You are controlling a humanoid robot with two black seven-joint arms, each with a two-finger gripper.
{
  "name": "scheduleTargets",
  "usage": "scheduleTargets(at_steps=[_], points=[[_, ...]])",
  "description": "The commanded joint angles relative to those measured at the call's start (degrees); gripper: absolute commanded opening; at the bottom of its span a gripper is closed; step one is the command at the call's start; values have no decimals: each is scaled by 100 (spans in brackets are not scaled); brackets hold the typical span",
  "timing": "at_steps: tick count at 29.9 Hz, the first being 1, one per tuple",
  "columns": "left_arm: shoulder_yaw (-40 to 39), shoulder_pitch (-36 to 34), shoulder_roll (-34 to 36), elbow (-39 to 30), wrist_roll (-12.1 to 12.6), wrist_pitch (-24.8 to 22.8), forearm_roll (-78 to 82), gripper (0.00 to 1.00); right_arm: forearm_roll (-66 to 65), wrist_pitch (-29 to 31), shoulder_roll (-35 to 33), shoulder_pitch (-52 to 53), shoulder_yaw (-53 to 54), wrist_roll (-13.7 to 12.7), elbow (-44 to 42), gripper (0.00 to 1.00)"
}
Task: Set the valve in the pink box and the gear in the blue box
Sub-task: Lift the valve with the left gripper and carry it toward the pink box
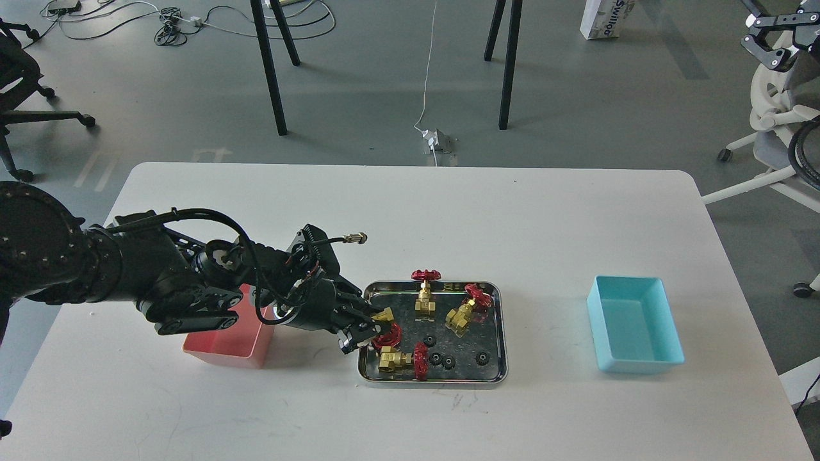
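Observation:
My left gripper reaches over the left end of the steel tray and is shut on a brass valve, whose red handwheel shows just below the fingers. Three more valves stay in the tray: one upright at the back, one tilted at the back right, one lying at the front left. Several tiny black gears lie in the tray's front half. The pink box sits left of the tray, partly under my arm. The blue box stands empty at the right. My right gripper is at the top right corner of the view.
The white table extends well in front of the tray and boxes. My left forearm and its cables hang over the pink box. Table legs, a chair and floor cables lie beyond the far edge.

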Motion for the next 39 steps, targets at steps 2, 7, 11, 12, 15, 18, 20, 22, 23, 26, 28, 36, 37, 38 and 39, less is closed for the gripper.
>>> scheduleTargets(at_steps=[2,7,11,12,15,18,20,22,23,26,28,36,37,38,39], points=[[-232,-101,193,-67,0,2,-18,22,3,0,-1,-9,0,0,-23,100],[-401,-390,333,-277,0,2,-18,20,3,0,8,-9,0,0,-23,100],[-436,-610,675,-637,0,2,-18,19,3,-9,34,0,9,0,-14,100],[-488,-724,833,-786,0,2,-18,19,3,-26,52,18,18,0,-14,100],[-848,-1005,1360,-1147,0,-7,-27,19,3,-656,78,184,132,-35,56,100],[-954,-1321,1852,-1385,0,-25,-18,19,3,-1544,104,727,98,-70,56,100],[-928,-1515,2186,-1578,0,-34,-18,20,-6,-1731,227,1114,1,-79,48,100],[-937,-1612,2634,-1754,0,-25,0,20,-6,-1731,385,1379,-122,-114,65,100],[-937,-1621,2898,-1850,0,-25,17,20,-6,-1731,447,1476,-183,-140,74,100],[-954,-1613,3522,-2009,0,-25,280,20,-6,-1731,579,1600,-351,-167,65,100],[-946,-1543,3839,-2062,0,-25,622,20,-6,-1749,632,1600,-377,-167,74,100],[-1191,-726,4789,-2220,0,10,1300,20,-6,-1819,781,1424,-386,-167,74,100],[-1218,-620,4842,-2220,0,10,1379,20,-6,-1819,781,1424,-395,-167,74,100],[-1235,-498,4869,-2220,0,10,1449,20,-6,-1819,781,1424,-386,-167,65,100],[-1244,-409,4878,-2212,0,54,1493,20,-6,-1819,773,1424,-386,-167,74,100]])
